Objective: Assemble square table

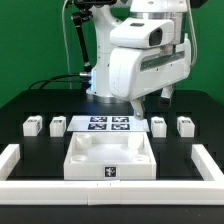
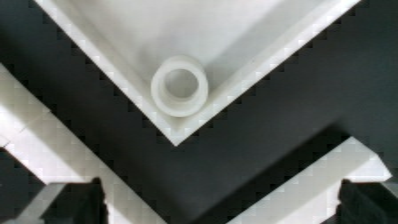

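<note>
Hangs with gripper (image 2: 199, 200) wide open, holding nothing, above a corner hole (image 2: 180, 85) of square table top (image 1: 110, 158). Lies at six o'clock from marker board (image 1: 108, 124), holes up, probably ready for legs (image 1: 33, 126).

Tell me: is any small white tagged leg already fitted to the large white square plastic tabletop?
No, all four legs sit loose on the black table, clear of the tabletop.
</note>
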Robot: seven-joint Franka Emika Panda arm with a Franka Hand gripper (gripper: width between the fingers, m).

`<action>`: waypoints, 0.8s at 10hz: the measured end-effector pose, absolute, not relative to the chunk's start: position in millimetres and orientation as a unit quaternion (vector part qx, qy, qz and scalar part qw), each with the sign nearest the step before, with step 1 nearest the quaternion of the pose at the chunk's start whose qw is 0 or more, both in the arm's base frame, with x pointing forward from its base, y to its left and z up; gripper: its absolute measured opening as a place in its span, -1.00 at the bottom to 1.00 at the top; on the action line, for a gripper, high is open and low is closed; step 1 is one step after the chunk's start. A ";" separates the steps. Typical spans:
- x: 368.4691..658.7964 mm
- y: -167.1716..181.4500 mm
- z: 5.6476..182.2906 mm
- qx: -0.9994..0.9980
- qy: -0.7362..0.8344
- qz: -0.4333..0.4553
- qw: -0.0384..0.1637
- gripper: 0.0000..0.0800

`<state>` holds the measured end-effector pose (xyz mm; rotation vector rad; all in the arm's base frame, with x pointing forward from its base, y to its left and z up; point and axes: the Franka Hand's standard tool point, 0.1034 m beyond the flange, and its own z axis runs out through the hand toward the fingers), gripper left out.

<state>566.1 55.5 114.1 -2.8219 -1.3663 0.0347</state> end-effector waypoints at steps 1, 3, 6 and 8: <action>566.1 55.5 114.0 -0.897 -0.441 0.011 0.003 0.63; 553.2 45.0 107.4 -0.868 -0.497 0.011 0.005 0.63; 487.8 16.1 79.9 -0.777 -0.629 0.008 0.007 0.63; 456.7 -9.0 53.2 -0.708 -0.706 -0.008 0.002 0.63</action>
